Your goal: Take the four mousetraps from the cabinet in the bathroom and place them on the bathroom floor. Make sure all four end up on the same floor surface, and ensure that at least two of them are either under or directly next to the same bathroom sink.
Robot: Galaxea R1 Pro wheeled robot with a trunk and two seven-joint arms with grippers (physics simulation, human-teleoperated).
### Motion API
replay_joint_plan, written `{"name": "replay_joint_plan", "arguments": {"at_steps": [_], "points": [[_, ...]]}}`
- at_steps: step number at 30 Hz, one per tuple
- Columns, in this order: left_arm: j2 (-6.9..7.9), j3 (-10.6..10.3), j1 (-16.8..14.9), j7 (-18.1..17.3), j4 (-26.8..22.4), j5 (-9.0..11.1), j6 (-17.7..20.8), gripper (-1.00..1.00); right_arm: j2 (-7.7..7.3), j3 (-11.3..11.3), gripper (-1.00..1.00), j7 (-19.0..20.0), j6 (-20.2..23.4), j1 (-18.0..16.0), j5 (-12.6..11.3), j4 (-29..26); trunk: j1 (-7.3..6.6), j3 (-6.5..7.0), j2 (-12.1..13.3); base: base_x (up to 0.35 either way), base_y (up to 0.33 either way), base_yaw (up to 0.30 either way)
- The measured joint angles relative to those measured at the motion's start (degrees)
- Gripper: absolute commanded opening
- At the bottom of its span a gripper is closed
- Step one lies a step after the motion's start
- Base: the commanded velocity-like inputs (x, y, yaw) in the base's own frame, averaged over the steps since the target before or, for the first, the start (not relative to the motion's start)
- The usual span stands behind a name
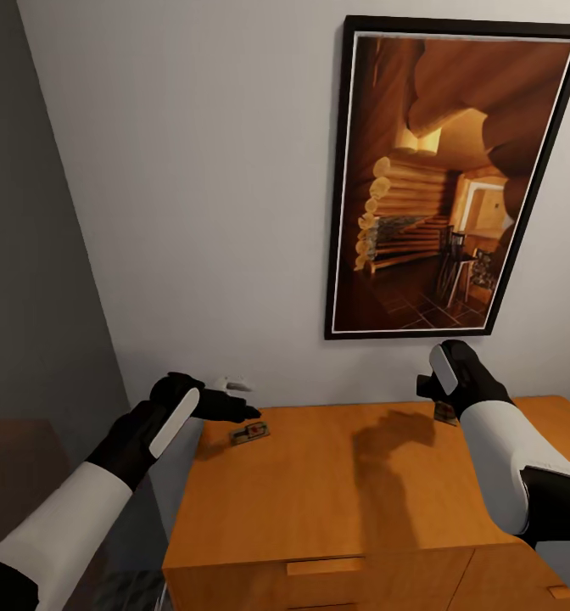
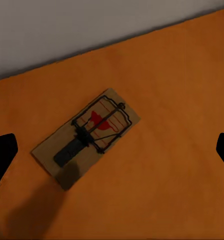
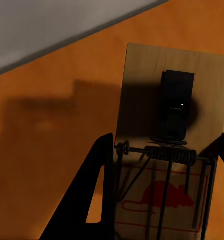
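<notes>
Two mousetraps show on the orange-brown cabinet [image 1: 319, 501]. One mousetrap [image 1: 249, 434] lies flat near the back left corner. My left gripper [image 1: 238, 399] hovers just above and behind it, open. In the left wrist view that mousetrap [image 2: 87, 135] lies between the wide-apart fingertips [image 2: 2, 155] of my left gripper [image 2: 112, 150], untouched. The second mousetrap [image 1: 444, 413] is at the back right by the wall, under my right gripper [image 1: 442, 406]. In the right wrist view my right gripper [image 3: 167, 145] is shut on this mousetrap [image 3: 142, 80], a finger [image 3: 99, 195] pressing each long edge.
A white wall stands right behind the cabinet, with a large framed picture [image 1: 455, 178] above the right half. A grey wall [image 1: 30, 255] closes the left side. Drawer fronts [image 1: 319, 585] show at the cabinet's front edge.
</notes>
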Motion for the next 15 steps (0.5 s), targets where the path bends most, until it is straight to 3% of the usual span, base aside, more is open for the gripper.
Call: {"name": "replay_joint_plan", "arguments": {"at_steps": [3,6,10,15], "points": [[-0.10,-0.08,0.00,-5.45,-0.07,-8.59,-0.12,1.00,0.00,0.00,-1.00,-0.01,0.00,0.08,0.04,0.04,0.00,0.00,0.00,0.000,0.000,0.000],[-0.06,-0.09,0.00,-10.17,-0.12,-12.24,-0.29,1.00,0.00,0.00,-1.00,-0.01,0.01,0.10,0.01,0.03,0.00,0.01,0.00,0.000,0.000,-0.090],[0.27,-0.10,0.00,-13.12,-0.10,-13.99,-0.42,1.00,-0.11,0.00,-1.00,-0.01,0.01,0.11,-0.05,0.04,0.00,0.13,0.00,0.000,0.000,-0.220],[0.45,-0.11,0.00,-13.50,-0.22,-14.11,-1.00,1.00,-0.28,0.00,-1.00,-0.01,0.01,0.11,-0.06,0.04,0.00,0.31,0.00,0.000,0.000,-0.170]]}}
